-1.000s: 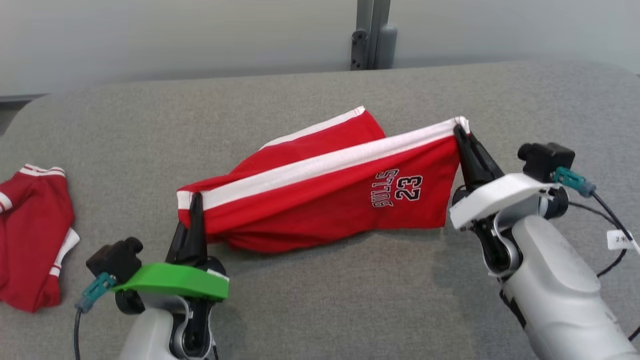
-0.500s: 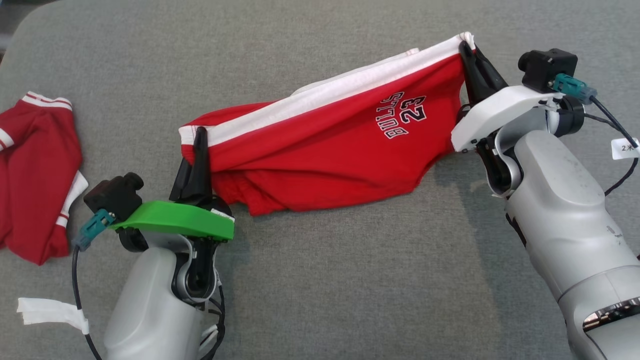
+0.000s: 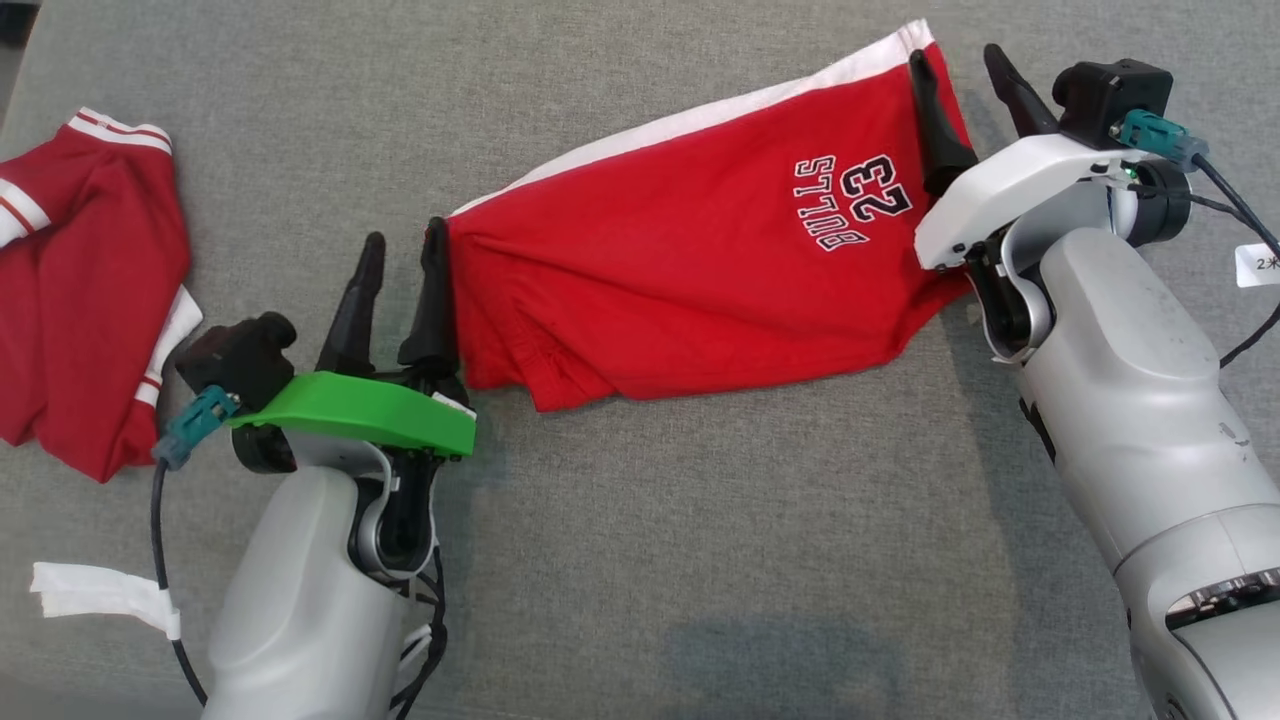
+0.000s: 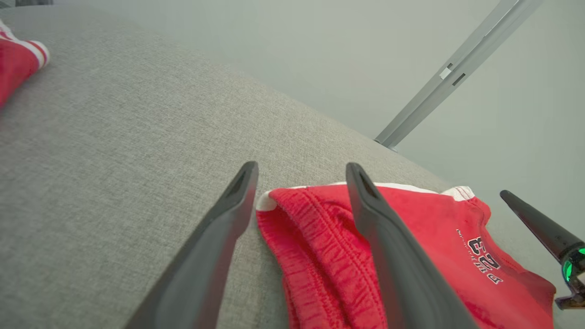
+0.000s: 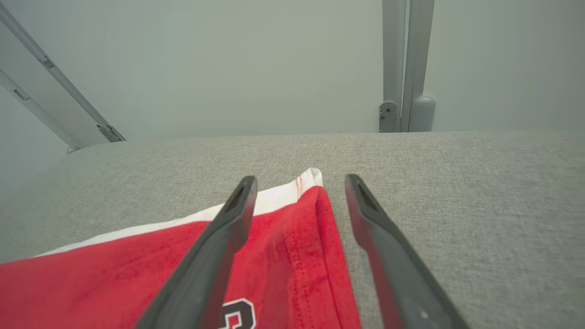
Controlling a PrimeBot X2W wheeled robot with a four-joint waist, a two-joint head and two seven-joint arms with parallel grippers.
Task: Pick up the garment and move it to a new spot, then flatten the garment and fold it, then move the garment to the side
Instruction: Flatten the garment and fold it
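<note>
From where I stand, the move to a new spot looks done and the flattening has only begun. The red garment (image 3: pixel 700 250), a pair of shorts with a white side stripe and a "BULLS 23" print, lies stretched slantwise across the grey desk (image 3: pixel 700 560), with a hand at each end.

The left hand (image 3: pixel 404 235) has its fingers spread wide and holds nothing. One finger rests against the waistband end and the other stands clear over bare desk. The right hand (image 3: pixel 954 55) is just as wide and just as empty. In its wrist view the hem corner lies loose between the fingers.

The cloth is not truly flat yet. There are puckers near the waistband, and the lower edge bunches in an uneven fold. I reckon the next move calls for drawing both hands clear without snagging the fabric. After that the near edge wants catching and pulling out smooth before any fold is tried.

Half a second ago both hands were pinched shut on those same two corners, and the shorts were stretched taut between them, partly off the surface. Now the fingers have sprung apart and the cloth has settled. The head camera has also tipped further down, which is why the other red garment (image 3: pixel 80 290) at the far left sits differently in the picture
</note>
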